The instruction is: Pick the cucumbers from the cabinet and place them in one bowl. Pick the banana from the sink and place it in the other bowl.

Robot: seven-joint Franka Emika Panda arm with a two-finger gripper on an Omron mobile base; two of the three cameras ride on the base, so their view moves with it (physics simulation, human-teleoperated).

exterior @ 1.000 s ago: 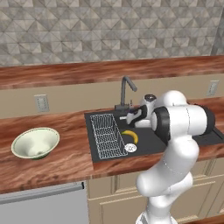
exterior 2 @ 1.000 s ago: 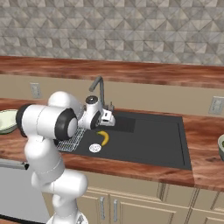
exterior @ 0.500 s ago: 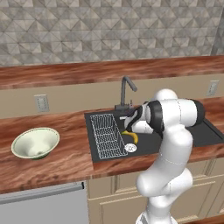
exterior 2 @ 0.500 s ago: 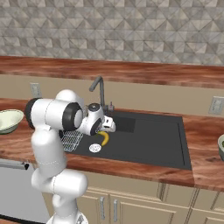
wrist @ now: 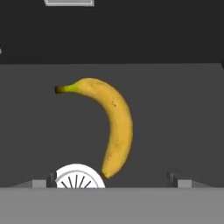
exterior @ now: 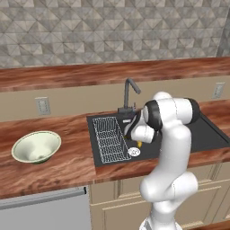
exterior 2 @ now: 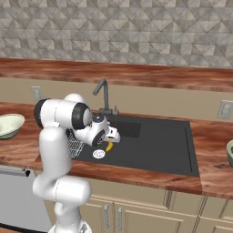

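Gripper hanging wide open right over the banana in the sink

In the hand view the banana lies mid-frame on the black floor of the sink, stem end toward the upper left, its lower tip just beside the round silver drain at the bottom edge. The gripper has its jaws spread far apart with nothing between them, the tips sitting at lower left and lower right. In the right base view the hand is low inside the basin, center-left of the frame, next to the wire rack and below the faucet. A pale green bowl sits on the counter at the left of the left base view.
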